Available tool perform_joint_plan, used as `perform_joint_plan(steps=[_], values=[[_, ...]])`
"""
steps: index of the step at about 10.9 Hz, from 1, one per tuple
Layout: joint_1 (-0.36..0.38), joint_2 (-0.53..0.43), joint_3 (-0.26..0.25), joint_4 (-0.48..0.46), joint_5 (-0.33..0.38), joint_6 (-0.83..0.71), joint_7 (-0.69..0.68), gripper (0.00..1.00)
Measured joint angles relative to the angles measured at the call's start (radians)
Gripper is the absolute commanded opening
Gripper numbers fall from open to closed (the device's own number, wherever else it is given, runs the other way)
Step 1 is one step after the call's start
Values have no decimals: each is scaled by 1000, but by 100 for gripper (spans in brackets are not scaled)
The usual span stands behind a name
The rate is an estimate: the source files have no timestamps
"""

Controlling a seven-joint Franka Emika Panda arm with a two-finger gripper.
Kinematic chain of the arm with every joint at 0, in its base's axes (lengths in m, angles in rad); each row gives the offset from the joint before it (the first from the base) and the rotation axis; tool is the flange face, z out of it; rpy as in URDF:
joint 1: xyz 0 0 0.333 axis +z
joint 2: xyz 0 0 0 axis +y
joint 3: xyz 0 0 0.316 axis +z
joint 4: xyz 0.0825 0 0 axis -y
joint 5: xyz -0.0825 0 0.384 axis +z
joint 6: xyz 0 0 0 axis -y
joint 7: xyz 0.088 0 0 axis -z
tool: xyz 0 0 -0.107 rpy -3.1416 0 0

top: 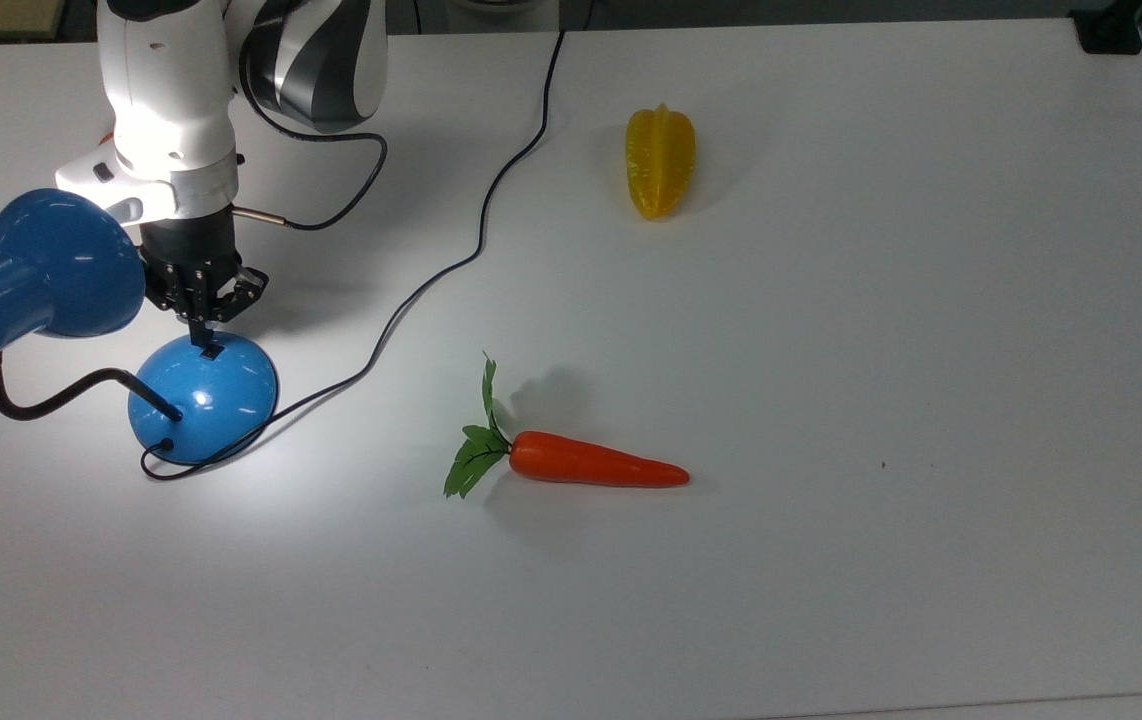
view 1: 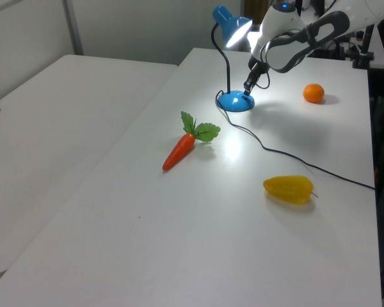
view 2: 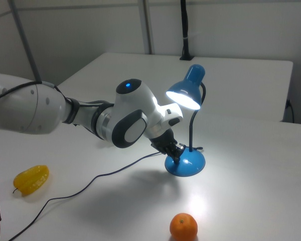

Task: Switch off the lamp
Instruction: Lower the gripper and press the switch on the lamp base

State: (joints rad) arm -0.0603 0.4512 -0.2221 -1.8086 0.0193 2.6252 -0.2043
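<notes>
the jaws point(top: 203, 340) are drawn together into one narrow black tip, clamped on nothing, and that tip is pressed down onto the small black switch point(top: 212, 352) on the upper slope of the lamp's domed blue base point(top: 203, 396). in the left view the jaws point(view 1: 246, 89) meet the top of the base point(view 1: 235, 101) from above and from the left view's right; in the right view the jaws point(view 2: 177, 155) come down on the base point(view 2: 186, 163) from the right view's left.

the lamp point(top: 41, 265) stands near the top view's left edge of the white worktop point(top: 831, 350). its black gooseneck point(top: 41, 395) curls out of the base and carries the bell-shaped shade point(top: 56, 262), which hangs just beside the robot's wrist. the bulb is lit: the shade point(view 2: 184, 94) glows white inside and a bright pool of light lies on the worktop around the base. the black cord point(top: 471, 215) leaves the base and snakes across the worktop to its far edge at the top view's top.

well apart from the lamp, a toy carrot point(top: 591, 463) with green leaves lies near the middle of the worktop, and a yellow ridged fruit point(top: 660, 162) lies farther toward the top view's top. an orange point(view 1: 313, 93) sits on the worktop beyond the arm, toward the left view's right.
</notes>
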Motion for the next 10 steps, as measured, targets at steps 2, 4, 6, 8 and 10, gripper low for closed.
perform_joint_plan(steps=[2, 4, 6, 8, 10], values=[[0, 9, 0, 0, -10, 1, 0, 0], [0, 11, 0, 0, -17, 1, -1, 0], [0, 11, 1, 0, -22, 1, -1, 0], [0, 11, 1, 0, -27, 1, -3, 0], [0, 12, 1, 0, -31, 1, -3, 0]])
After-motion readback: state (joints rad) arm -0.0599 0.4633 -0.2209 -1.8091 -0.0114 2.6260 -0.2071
